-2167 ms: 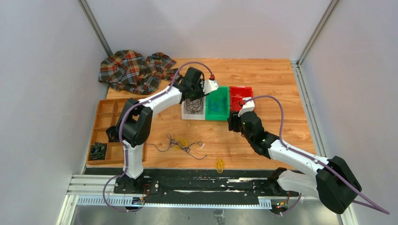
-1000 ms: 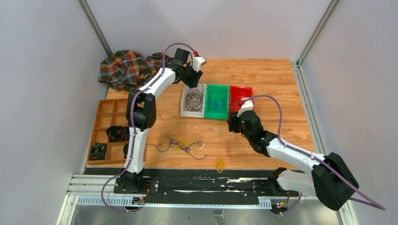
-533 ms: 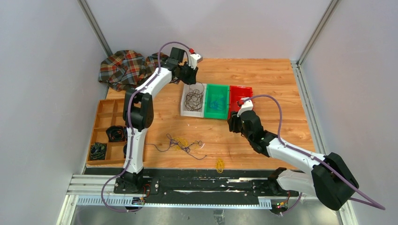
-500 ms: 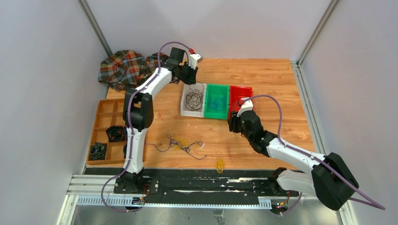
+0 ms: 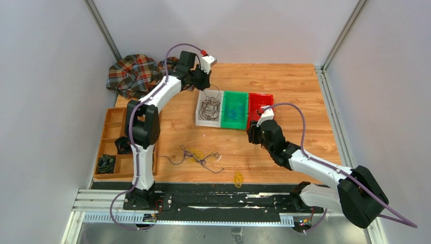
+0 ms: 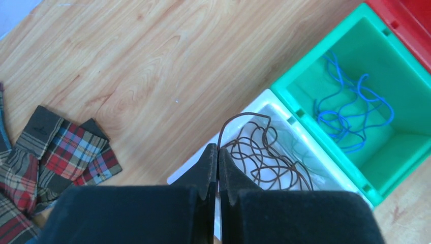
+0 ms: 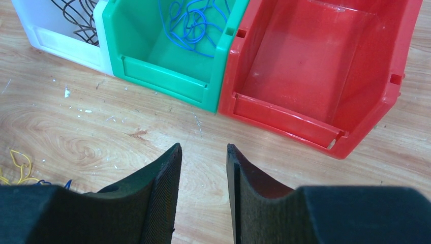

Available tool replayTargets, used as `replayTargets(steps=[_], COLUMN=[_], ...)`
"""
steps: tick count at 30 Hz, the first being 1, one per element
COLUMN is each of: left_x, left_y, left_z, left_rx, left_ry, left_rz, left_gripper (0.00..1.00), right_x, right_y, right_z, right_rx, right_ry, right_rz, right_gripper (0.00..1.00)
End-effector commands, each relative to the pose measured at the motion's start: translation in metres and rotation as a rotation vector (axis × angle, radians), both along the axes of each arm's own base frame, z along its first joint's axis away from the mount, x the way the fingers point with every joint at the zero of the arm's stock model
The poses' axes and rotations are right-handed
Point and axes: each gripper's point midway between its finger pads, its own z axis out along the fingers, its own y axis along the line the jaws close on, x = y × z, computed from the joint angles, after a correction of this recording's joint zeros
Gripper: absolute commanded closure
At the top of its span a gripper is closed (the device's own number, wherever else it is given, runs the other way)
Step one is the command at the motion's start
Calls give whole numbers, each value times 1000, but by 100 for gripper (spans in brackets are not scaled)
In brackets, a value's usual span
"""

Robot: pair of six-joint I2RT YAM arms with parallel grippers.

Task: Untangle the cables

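By white bin | left gripper clenched on brown cable | right gripper released, facing red bin

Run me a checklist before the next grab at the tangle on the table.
1. Left gripper free of the brown cable: cannot tell. The jaws are shut and one loop ends where they meet.
2. Brown cable inside the white bin: ok, apart from that raised loop.
3. Blue cable in the green bin: ok.
4. Red bin ready for a cable: ok, nothing visible in it.
5. Right gripper open and empty: ok, facing the red bin.
6. Cables all separated: not ok. A tangle of dark and yellow wires lies on the table, with one yellow cable apart.
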Motion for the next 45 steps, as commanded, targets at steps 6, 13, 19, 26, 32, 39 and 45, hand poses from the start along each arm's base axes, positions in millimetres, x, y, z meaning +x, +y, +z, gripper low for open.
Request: replayTargets(steps=[6, 13, 19, 26, 32, 39, 45], left_x=[-45, -42, -21, -42, -81, -125, -167], left_y=[0, -3, 0, 1, 14, 45, 53], left_z=[2, -47, -71, -23, 25, 60, 71], left_rx=[98, 277, 397, 365, 352, 349, 303], left_ry=[-60, -96, -136, -135, -59, 23, 76], left_rz=[-124, -86, 11, -38, -51, -4, -67], left_gripper=[99, 99, 99, 28, 2, 2, 2], right_x=[3, 2, -16, -82, -139, -164, -165], right_y=[-2, -2, 2, 23, 42, 59, 63], right_z=[-3, -1, -3, -22, -36, -63, -72], right_rx=[12, 17, 14, -113, -158, -194, -236], right_ry=[3, 8, 78, 205, 283, 380, 413], right_rz=[-17, -17, 45, 199, 323, 415, 425], right_gripper=[62, 63, 44, 36, 30, 44, 73])
